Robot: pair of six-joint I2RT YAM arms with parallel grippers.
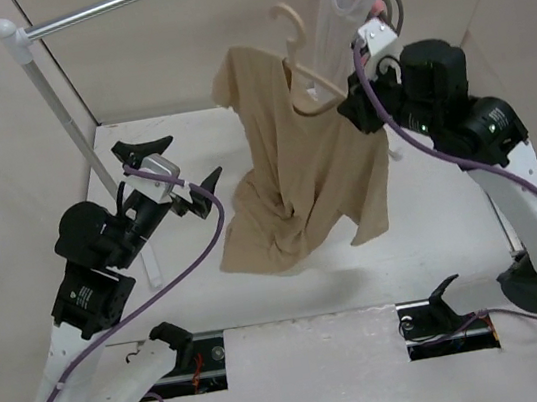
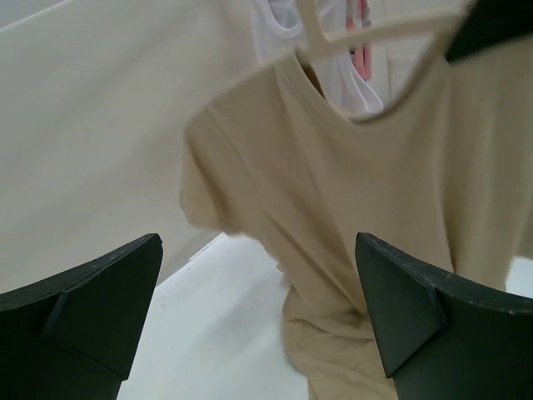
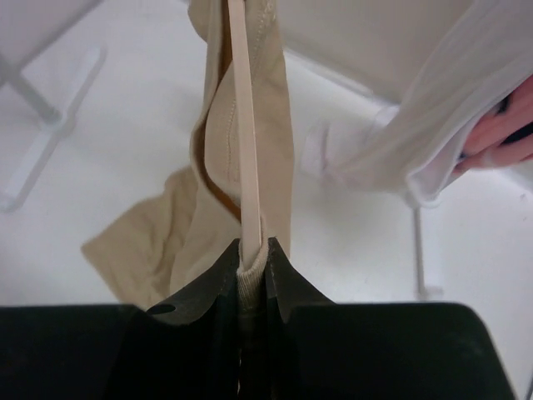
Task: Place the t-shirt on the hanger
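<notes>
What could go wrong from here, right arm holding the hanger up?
1. The right gripper alone holds the hanger, pinched with the t-shirt collar; the left gripper is open and apart. A slip would likely drop both.
2. The hanger's gripped side shows bare above the neckline; the t-shirt may slide off.
3. The hem is bunched on the table; lifting could snag it.

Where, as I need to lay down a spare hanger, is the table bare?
Bare: the table strip between the t-shirt hem and the arm bases. Crowded: back right, where the right claw grips the hanger beside the white top.
</notes>
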